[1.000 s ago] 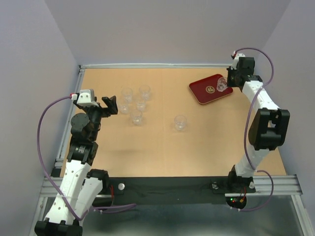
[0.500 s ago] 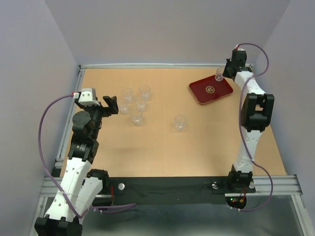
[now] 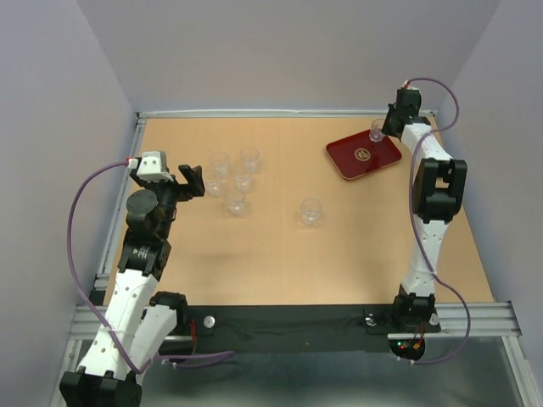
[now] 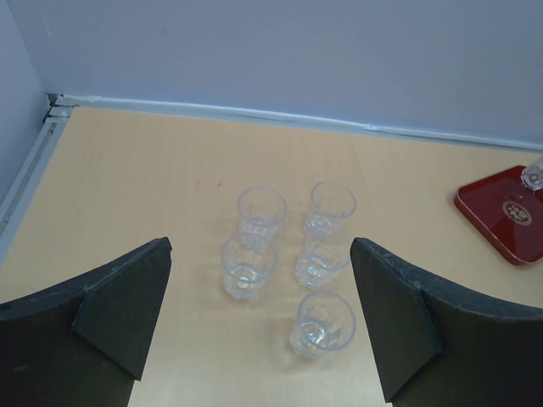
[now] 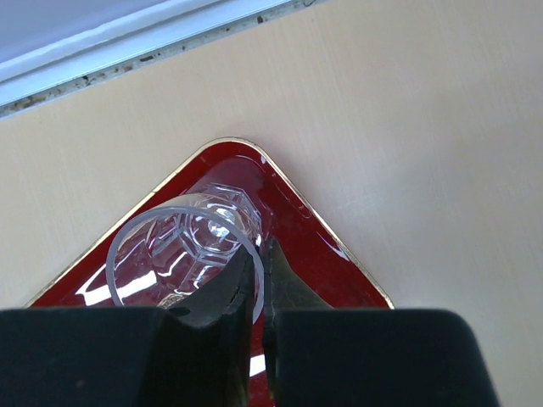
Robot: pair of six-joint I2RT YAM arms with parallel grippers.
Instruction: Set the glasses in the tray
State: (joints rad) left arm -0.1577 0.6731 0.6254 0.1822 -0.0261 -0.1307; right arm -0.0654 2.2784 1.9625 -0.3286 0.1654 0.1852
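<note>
Nearest the arm bases, a lone glass (image 3: 311, 211) stands mid-table (image 3: 280, 254), well apart from the rest. Beyond it to the left, the left gripper (image 3: 193, 181) hangs with its fingers spread wide, holding nothing and facing the cluster of five glasses (image 4: 254, 263). At the far right, the right gripper (image 5: 263, 254) is pinched tight on the rim wall of the held glass (image 5: 182, 246), low over the far corner of the tray (image 5: 327, 267). Whether its base rests there, I cannot tell.

Assessment: the glasses look light, rigid, slick and breakable. A rim-wall pinch suits them, released gently.

Compared with a second ago, the right arm has straightened and the glass has gone from the tray's right side to its far corner, less tilted. The left arm has barely moved.
</note>
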